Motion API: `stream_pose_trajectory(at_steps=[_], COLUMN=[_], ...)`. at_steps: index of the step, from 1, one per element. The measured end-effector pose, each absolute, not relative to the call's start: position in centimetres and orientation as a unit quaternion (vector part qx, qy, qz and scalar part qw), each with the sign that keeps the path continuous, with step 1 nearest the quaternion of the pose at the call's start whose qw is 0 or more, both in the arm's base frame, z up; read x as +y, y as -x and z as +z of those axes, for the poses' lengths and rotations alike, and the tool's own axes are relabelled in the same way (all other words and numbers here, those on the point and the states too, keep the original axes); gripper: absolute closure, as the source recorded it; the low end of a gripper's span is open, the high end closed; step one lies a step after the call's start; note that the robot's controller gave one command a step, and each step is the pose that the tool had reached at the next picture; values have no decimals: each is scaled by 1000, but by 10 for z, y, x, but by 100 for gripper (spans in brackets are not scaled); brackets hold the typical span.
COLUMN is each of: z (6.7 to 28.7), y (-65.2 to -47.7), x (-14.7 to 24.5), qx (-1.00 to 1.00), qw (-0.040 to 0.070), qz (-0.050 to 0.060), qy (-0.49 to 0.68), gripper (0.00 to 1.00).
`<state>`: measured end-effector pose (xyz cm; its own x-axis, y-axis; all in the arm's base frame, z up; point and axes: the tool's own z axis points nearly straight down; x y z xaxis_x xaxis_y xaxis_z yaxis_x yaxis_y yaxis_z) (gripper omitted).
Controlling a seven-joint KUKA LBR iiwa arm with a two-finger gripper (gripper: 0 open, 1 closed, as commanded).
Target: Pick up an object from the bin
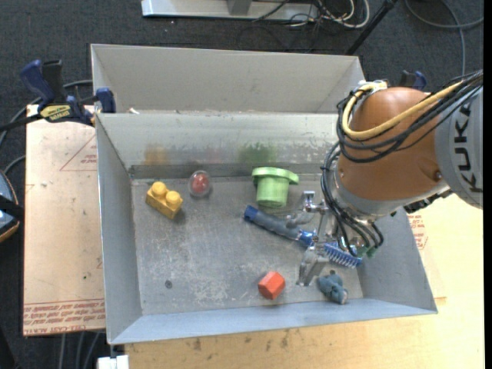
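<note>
Hanging between red block [270, 285], view-left, and grey lump [332, 287], view-right: the gripper [309, 271]; its grip cannot be told.

A dark grey carpeted floor [54, 21] lies all around. At the top, a pale metal stand foot [231, 6] rests on it, with black and white cables [338, 2] tangled just beside it.

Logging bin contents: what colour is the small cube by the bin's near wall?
Red-orange; the cube shows best in the camera view.
</note>
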<state>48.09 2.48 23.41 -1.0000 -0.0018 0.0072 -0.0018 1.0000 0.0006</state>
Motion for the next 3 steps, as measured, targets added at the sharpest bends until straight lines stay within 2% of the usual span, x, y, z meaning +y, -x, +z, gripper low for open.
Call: stream_pose_trajectory(at_steps=[1,2,3], z=[88,92,245], y=[-536,-538,-546], x=[-74,-71,-45], qx=[-1000,-1000,-994], qw=[2,0,-4], qz=[0,-1,0], qy=[14,12,-108], gripper=[0,100,100])
